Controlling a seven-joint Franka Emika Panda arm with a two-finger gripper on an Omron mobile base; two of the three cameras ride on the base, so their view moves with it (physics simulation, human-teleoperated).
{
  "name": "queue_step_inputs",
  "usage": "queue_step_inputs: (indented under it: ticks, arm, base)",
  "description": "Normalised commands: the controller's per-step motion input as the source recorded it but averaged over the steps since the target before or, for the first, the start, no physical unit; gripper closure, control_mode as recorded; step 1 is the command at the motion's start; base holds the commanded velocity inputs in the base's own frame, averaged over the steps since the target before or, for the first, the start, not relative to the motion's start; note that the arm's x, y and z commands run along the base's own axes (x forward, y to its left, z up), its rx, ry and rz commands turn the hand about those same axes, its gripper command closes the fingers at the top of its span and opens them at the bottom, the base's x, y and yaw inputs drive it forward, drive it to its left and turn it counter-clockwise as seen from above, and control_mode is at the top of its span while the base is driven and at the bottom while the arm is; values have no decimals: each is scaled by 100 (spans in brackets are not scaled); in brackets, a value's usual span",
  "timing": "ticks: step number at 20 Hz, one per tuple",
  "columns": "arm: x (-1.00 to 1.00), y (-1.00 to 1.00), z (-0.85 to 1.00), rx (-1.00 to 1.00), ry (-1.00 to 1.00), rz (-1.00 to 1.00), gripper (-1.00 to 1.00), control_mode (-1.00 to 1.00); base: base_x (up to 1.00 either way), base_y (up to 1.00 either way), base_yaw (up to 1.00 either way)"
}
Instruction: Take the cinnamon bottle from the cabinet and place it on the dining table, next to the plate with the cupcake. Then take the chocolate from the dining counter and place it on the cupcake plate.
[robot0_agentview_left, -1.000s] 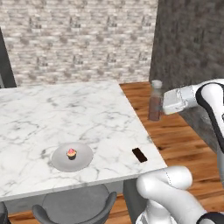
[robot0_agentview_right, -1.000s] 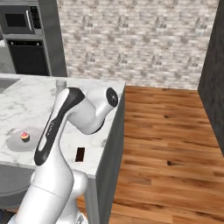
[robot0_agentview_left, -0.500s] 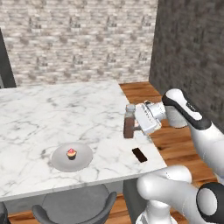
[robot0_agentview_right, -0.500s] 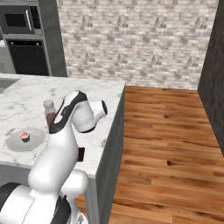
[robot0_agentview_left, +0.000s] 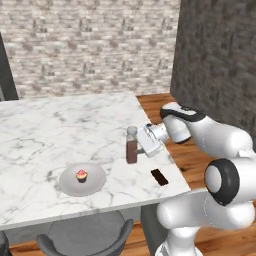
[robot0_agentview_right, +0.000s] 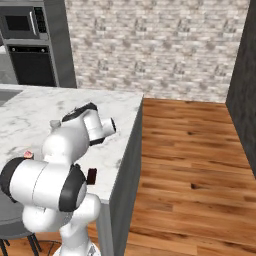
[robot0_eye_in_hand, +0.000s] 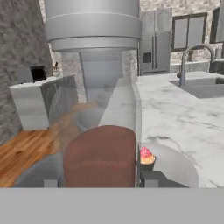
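You are holding the two-finger gripper (robot0_agentview_left: 141, 146) closed on the clear, grey-capped cinnamon bottle of brown powder (robot0_agentview_left: 132, 149), upright over the white marble dining table (robot0_agentview_left: 45, 130), right of the round grey plate (robot0_agentview_left: 96, 176). Keep it vertical, ease left and lower until it is seated before opening. Counting: one bottle, one plate, one pink-frosted cupcake (robot0_agentview_left: 81, 175), one dark chocolate bar (robot0_agentview_left: 159, 176) near the table's edge.

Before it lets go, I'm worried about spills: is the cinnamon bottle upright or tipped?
Upright. In the left base view the cinnamon bottle stands vertical, cap up, gripper holding its side over the marble table.
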Motion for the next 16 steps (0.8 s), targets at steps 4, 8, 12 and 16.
queue_step_inputs:
  ticks: [4,8,12,16]
  arm:
    - [28,46,-78,-1,-1,13,100,-100]
    - [34,31,-36,0,-4,8,100,-100]
    - [47,28,-40,0,-1,4,100,-100]
    - [27,0,-37,0,-3,0,100,-100]
  base:
    - [0,0,0]
    - [0,0,0]
    - [0,0,0]
    - [0,0,0]
